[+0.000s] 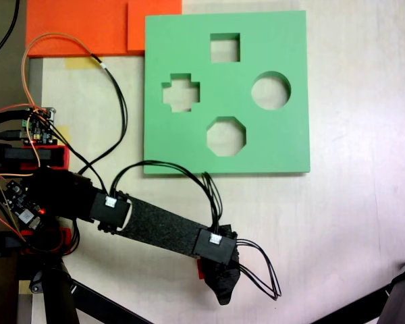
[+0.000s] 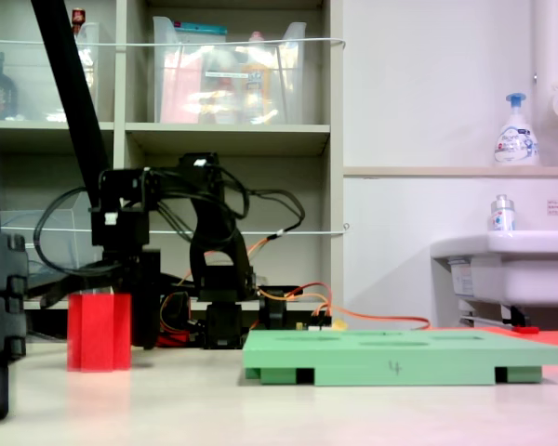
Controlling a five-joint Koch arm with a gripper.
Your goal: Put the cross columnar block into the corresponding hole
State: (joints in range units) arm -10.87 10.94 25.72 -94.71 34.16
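Writing first: you get 1 legible mark, a handwritten "4" on the near edge of the green foam board [image 2: 395,357], right of centre in the second exterior view. The labels on the pump bottle [image 2: 516,130] at upper right and the small bottle [image 2: 502,214] below it are too blurred to read.

Counts: 1 green foam board [image 1: 226,91], filling the upper middle of the first exterior view, with 4 cutouts: 1 square at top, 1 round at right, 1 octagonal at bottom and 1 plus-shaped, the corresponding hole [image 1: 181,92], at its left. All 4 are empty. 1 cross columnar block [image 2: 99,332] stands upright on the table at lower left of the second exterior view, well apart from the board. In the first exterior view only a red sliver of it [image 1: 200,269] shows under the arm, lower centre. 1 orange sheet [image 1: 88,27] lies at upper left, touching the board's corner. 1 sink [image 2: 507,265] sits at the right of the second exterior view.

Jaws: the gripper [image 1: 224,283] sits low in the first exterior view, pointing down-frame, right over the block. In the second exterior view the gripper [image 2: 130,279] hangs just above and behind the block's top. You cannot tell from either view how far the jaws stand apart, or whether they touch the block.
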